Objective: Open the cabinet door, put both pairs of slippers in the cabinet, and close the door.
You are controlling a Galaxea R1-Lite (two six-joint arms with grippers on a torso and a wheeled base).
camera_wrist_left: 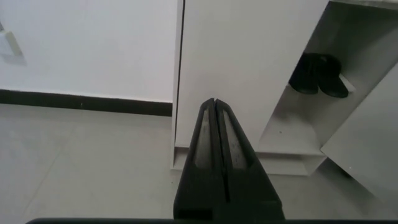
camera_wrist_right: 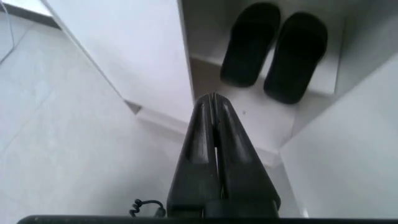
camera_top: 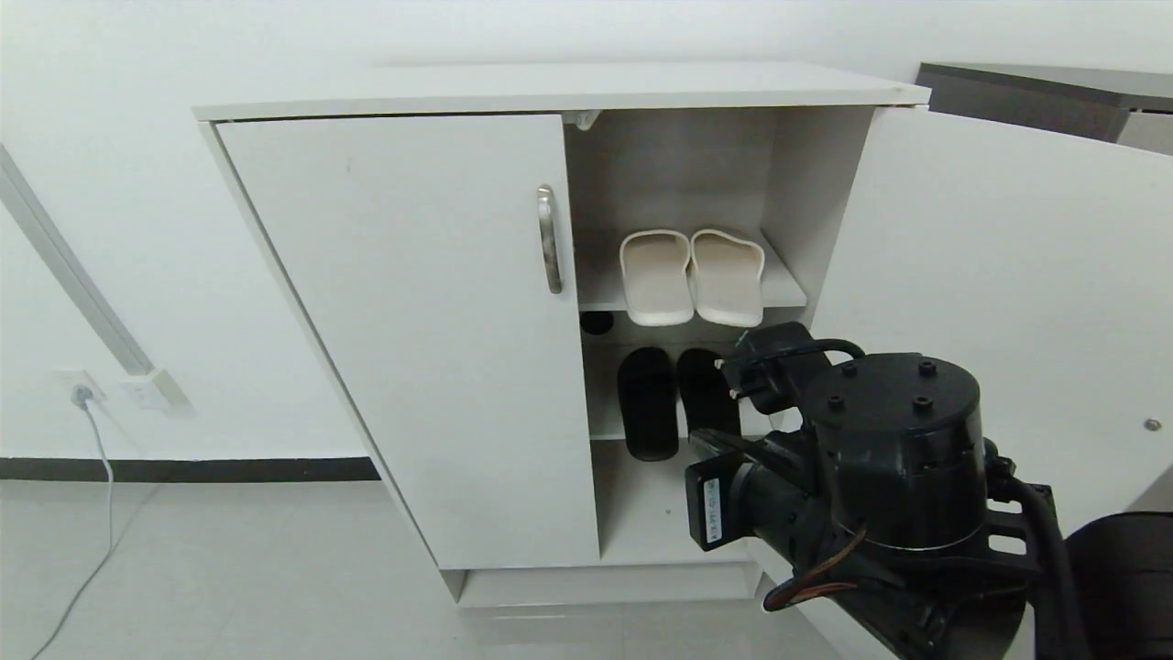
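Left gripper (camera_wrist_left: 214, 103) had fingers pressed together, empty. Cream foam slippers (camera_top: 655, 275) sat above black rubber slippers (camera_top: 648, 403) inside the white laminate cabinet (camera_top: 550, 87). The open white right door (camera_top: 990, 302) was likely light, stiff, free-swinging; push near its free edge. Right gripper (camera_wrist_right: 214, 98) was likewise closed, empty.

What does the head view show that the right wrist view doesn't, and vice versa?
Head view alone: the white slippers on the upper shelf, the handle of the closed left door, the cabinet top and a wall socket. Right wrist view alone: a coiled black cord at the bottom edge. Both: the black slippers side by side on the middle shelf, the closed left door and the open right door.
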